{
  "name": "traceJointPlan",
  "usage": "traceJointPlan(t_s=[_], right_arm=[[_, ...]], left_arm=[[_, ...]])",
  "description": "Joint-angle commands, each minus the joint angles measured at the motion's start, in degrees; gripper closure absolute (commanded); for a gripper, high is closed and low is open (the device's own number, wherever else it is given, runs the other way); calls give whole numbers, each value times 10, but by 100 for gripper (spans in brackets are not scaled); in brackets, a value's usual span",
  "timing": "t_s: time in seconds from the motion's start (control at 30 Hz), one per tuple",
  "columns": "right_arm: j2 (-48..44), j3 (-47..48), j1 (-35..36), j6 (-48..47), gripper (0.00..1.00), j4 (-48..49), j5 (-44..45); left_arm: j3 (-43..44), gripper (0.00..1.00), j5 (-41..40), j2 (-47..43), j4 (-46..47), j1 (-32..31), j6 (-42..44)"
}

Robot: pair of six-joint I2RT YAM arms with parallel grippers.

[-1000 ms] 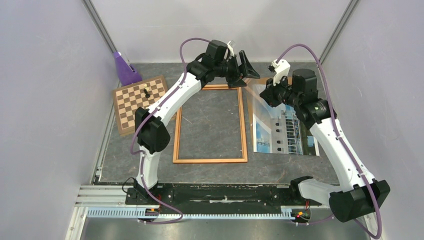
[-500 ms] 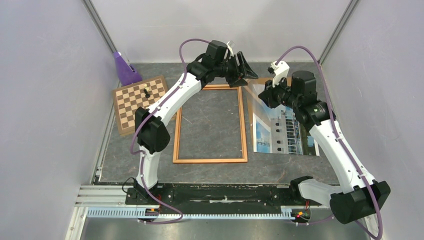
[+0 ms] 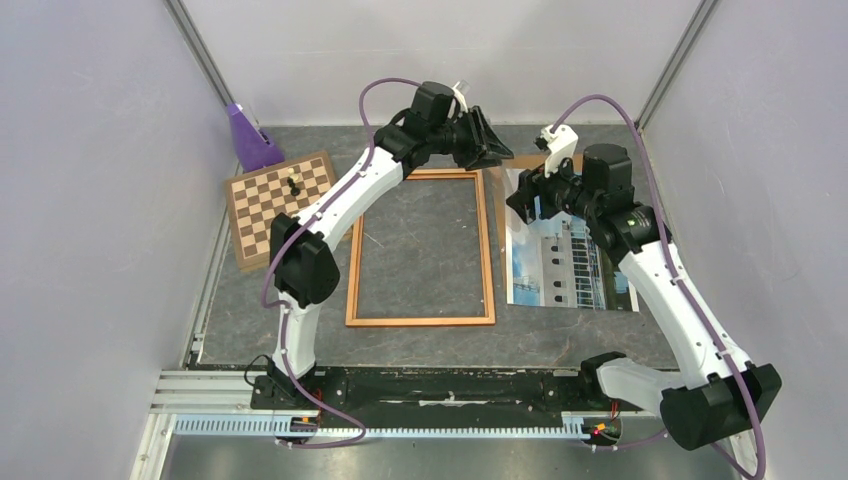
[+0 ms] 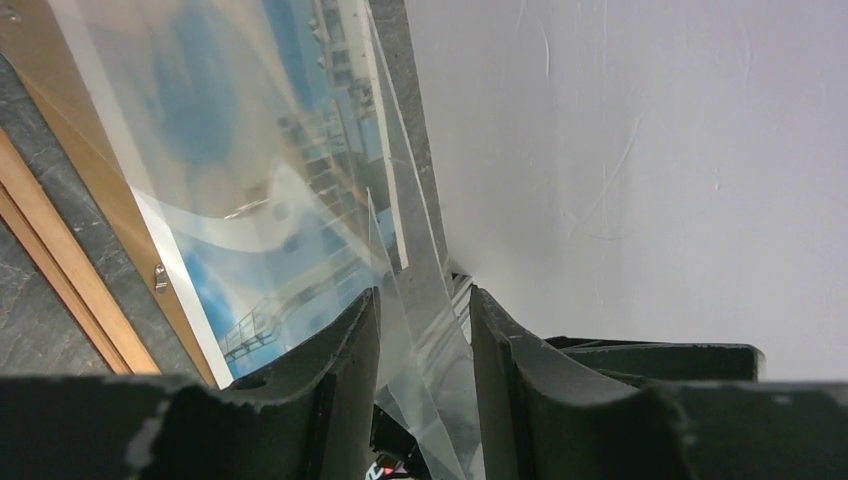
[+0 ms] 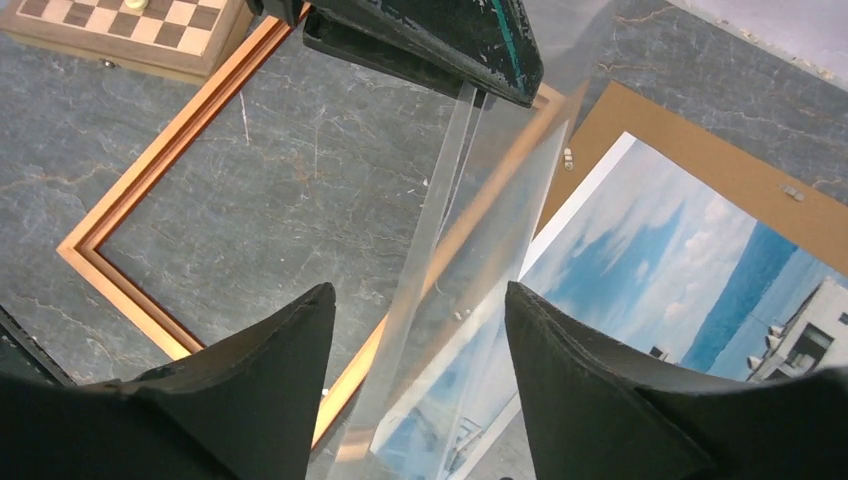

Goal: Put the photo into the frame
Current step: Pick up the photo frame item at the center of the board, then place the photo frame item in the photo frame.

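The photo (image 3: pixel 565 255) lies flat on the bench just right of the frame (image 3: pixel 421 250). The left gripper (image 4: pixel 425 330) has its fingers around a clear sheet (image 5: pixel 470 270) above the frame's far right corner; whether they clamp it I cannot tell. The right gripper (image 5: pixel 415 340) has its fingers apart around that sheet.

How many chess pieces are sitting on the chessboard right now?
2. Both stand close together near the far edge of the chessboard: a dark piece and a pale piece just behind it. The right wrist view shows only one corner of the board, so none look hidden elsewhere.

Left fingers (image 4: pixel 365 350) have narrowed on the clear sheet (image 5: pixel 470 270) (right fingers (image 5: pixel 290 370) parted).
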Motion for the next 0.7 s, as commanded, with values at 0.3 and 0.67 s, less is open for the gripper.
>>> traceJointPlan(t_s=[0.3,0.67], right_arm=[[-44,42,-23,-2,16,-4,6],[-63,46,-56,-1,14,-5,-4]], left_arm=[[-68,60,22,-49,5,26,-6],[-104,56,33,-87,7,44,2]])
